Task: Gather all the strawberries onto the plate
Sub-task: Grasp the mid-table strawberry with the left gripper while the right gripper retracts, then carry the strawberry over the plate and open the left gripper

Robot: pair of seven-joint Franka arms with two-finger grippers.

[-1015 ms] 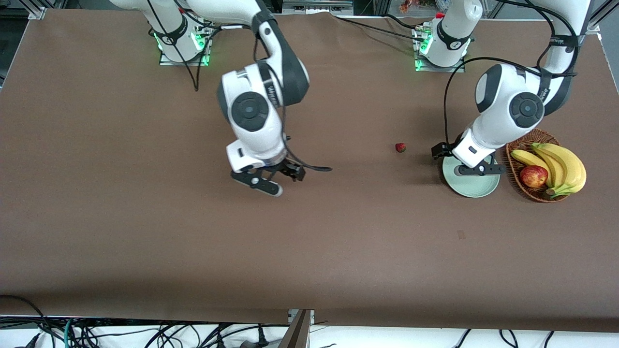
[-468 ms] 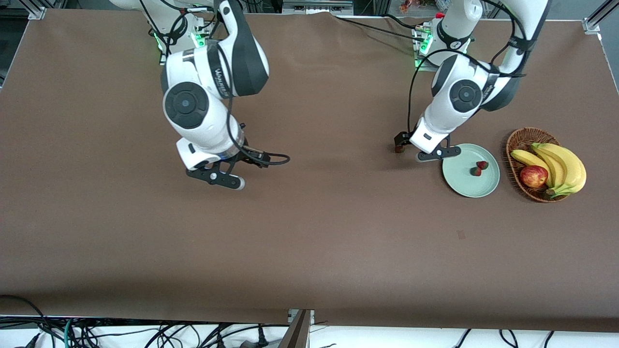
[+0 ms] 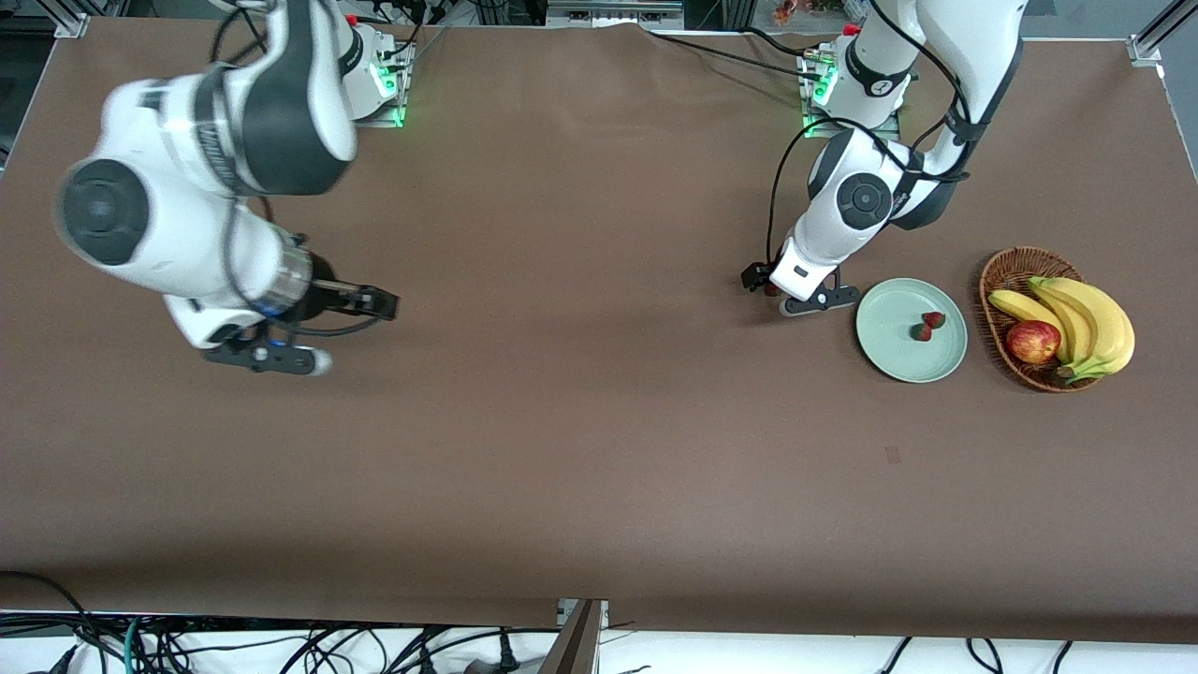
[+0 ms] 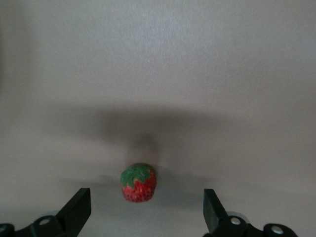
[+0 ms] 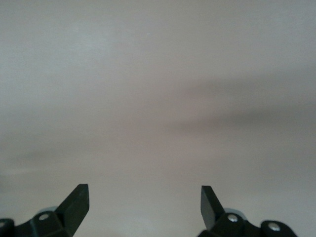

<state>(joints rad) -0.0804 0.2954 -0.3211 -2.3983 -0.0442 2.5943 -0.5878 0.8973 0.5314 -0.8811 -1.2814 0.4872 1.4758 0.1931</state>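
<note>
a strawberry [image 4: 138, 182] lies on the table [image 3: 599, 421] between the left gripper's [image 4: 143, 210] spread fingers, beside the plate [image 3: 889, 351] holding two strawberries [image 3: 927, 325]. the basket [image 3: 1000, 281] adjoins the plate. the right gripper [image 5: 144, 205] hangs open over bare table.

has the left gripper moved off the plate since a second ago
Yes. The left gripper, open, was over the plate; now it hangs over the loose strawberry on the table, toward the right arm's end from the plate.

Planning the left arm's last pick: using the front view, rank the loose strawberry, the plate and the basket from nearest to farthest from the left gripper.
1. Loose strawberry: under the left gripper.
2. Plate: beside it, toward the basket.
3. Basket: at the left arm's end of the table.
</note>
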